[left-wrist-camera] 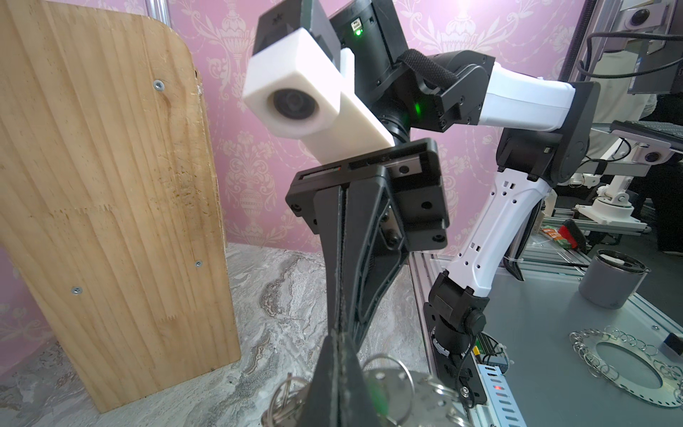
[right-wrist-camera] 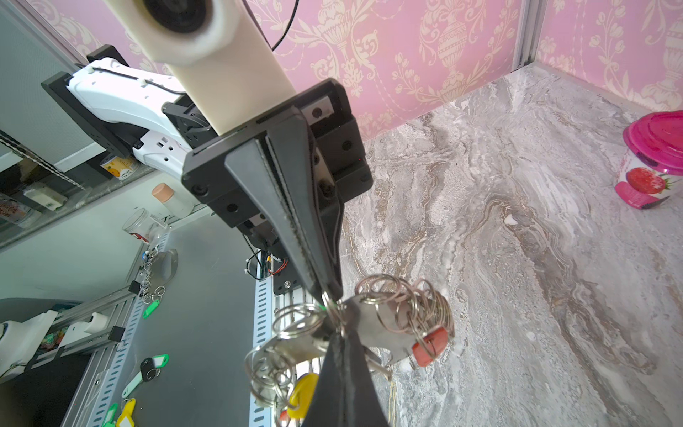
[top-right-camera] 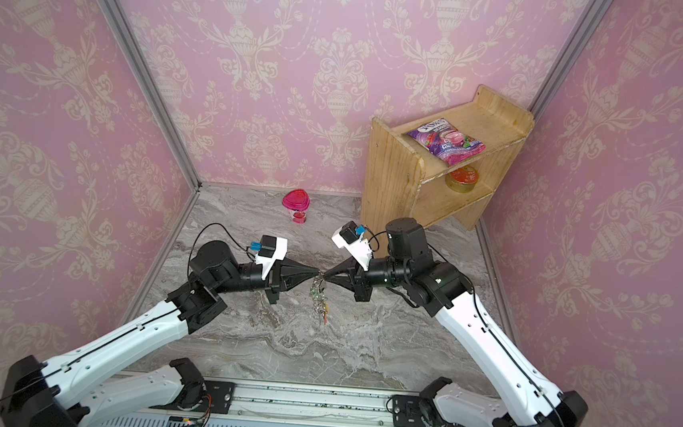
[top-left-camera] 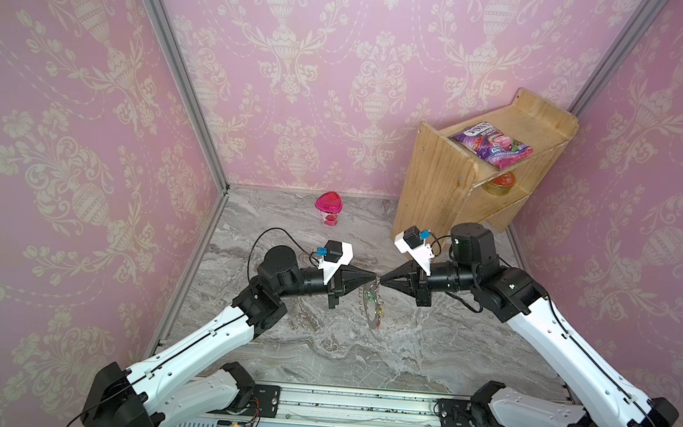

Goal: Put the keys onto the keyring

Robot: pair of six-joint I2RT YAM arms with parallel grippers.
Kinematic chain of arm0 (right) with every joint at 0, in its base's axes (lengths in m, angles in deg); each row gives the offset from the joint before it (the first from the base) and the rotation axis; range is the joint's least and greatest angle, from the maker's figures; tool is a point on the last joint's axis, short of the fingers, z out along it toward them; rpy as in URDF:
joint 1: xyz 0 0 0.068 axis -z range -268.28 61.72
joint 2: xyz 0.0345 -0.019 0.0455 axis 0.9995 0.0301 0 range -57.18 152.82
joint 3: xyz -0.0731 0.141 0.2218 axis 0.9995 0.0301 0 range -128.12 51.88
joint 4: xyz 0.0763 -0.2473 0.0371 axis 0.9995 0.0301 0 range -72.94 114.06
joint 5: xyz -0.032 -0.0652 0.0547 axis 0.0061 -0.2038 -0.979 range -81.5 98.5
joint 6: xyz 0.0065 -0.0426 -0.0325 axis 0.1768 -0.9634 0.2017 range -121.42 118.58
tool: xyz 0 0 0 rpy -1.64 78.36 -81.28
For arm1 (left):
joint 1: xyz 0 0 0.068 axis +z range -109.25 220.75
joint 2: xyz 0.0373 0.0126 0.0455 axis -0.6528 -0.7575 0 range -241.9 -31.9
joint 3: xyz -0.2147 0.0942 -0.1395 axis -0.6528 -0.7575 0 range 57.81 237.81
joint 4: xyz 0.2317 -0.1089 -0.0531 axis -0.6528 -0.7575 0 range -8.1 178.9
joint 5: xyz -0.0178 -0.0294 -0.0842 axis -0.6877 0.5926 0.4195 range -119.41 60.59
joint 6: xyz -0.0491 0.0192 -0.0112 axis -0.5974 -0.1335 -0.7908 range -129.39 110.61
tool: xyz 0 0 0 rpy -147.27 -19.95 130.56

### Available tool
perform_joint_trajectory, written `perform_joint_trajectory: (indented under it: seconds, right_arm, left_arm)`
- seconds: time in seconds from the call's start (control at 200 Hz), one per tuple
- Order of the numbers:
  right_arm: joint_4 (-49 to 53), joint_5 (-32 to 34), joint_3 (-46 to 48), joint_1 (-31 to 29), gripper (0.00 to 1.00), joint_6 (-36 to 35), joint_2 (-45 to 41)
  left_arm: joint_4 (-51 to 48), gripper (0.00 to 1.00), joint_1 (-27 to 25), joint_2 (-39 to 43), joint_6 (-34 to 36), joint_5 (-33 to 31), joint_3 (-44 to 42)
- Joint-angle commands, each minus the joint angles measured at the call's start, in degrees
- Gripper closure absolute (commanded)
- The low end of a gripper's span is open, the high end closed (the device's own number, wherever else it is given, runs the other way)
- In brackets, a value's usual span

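In a top view the left gripper (top-left-camera: pixel 373 276) and right gripper (top-left-camera: pixel 383 281) are meeting before the shelf (top-left-camera: pixel 438 180), pinching the hanging keyring (top-left-camera: pixel 373 306). In the left wrist view, fingers (left-wrist-camera: pixel 332 380) are pressing shut on its rings. In the right wrist view red and yellow tags are showing on it.

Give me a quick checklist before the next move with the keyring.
1. Left gripper shut on keyring: ok.
2. Right gripper shut on keyring: ok.
3. Keyring off the table: ok, it hangs from the tips.
4. Black-tagged key on keyring: cannot tell; only red, yellow and green tags show clearly.
5. Shelf and jar out of the way: ok, both stand well behind.
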Motion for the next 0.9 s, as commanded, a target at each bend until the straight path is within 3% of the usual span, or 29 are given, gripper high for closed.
perform_joint_trajectory:
  seconds: [0.0, 0.35, 0.896]
  right_arm:
    - [-1.7, -1.2, 1.4, 0.3, 1.0, 0.8, -0.6]
    - [-6.5, -0.5, 7.8, 0.0, 1.0, 4.6, -2.7]
    - [-13.2, 2.1, 10.4, -5.1, 1.0, 8.4, -0.1]
  left_arm:
    - [6.1, 1.0, -0.2, 1.5, -2.3, -3.2, -0.4]
    - [21.2, 1.0, -0.2, 1.9, -6.5, -12.0, -6.3]
    - [29.9, 1.0, -0.2, -1.9, -10.1, -11.8, -6.7]
